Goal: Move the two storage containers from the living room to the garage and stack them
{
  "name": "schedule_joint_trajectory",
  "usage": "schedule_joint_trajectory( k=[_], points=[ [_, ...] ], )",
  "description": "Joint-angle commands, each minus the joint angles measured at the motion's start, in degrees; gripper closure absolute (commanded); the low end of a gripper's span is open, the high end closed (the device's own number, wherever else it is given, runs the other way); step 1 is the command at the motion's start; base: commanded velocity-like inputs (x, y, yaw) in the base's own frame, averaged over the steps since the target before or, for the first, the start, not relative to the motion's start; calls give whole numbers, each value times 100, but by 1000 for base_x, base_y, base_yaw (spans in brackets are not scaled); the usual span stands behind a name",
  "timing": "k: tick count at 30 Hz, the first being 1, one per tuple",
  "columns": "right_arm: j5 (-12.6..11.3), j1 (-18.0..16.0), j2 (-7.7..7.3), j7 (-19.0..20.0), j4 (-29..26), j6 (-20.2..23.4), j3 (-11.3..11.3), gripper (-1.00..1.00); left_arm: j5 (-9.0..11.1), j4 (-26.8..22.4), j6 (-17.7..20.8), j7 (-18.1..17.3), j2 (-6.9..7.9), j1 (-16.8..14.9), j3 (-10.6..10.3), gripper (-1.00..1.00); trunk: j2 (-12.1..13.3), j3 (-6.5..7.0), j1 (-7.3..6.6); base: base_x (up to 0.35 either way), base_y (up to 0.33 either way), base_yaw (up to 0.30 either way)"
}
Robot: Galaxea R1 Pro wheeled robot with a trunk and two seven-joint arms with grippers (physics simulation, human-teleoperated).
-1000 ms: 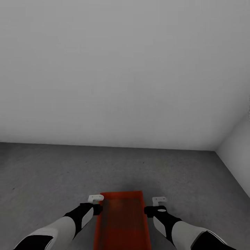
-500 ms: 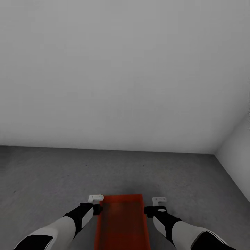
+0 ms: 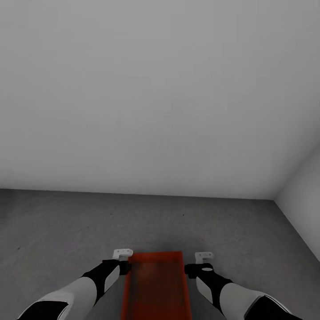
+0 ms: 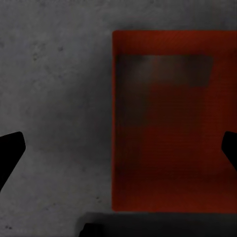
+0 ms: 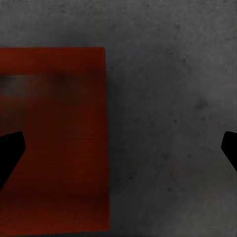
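An orange-red storage container [image 3: 156,284] lies on the dark grey concrete floor [image 3: 66,222] of the garage, right in front of me between my two arms. My left gripper [image 3: 122,259] hangs open beside its left long wall, and my right gripper [image 3: 203,261] hangs open beside its right long wall. In the left wrist view the container [image 4: 168,123] lies below the left gripper [image 4: 118,150], whose dark fingertips [image 4: 10,150] are spread wide. The right wrist view has the container [image 5: 54,138] off to one side under the open right gripper [image 5: 118,150]. Neither gripper holds anything.
A plain white wall [image 3: 155,89] stands a short way ahead. A second white wall [image 3: 306,200] meets it at a corner on the right. Bare concrete stretches to the left and ahead of the container.
The whole head view has shifted: floor, wall line and container sit lower in the picture than a second ago. My arms and grippers hold the same places in the frame.
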Motion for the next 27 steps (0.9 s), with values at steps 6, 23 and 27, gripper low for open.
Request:
schedule_joint_trajectory(
  k=[6, 23, 27],
  points=[
    [-50, -2, 1, -21, -2, -1, 49, -100, 42, -13, 30, 18, 3, 0, -11, -100, -3, -2, 0, -7, 0, 0],
    [-51, -2, -15, -21, 3, -1, 49, -100, 81, 30, 71, -41, 25, 0, -11, -100, -3, -1, 0, -303, 0, 0],
    [-51, -2, -18, -20, 13, -1, 49, -100, 88, 73, 39, -30, 34, 0, -11, -100, -3, -1, 0, -239, 0, 0]
  ],
)
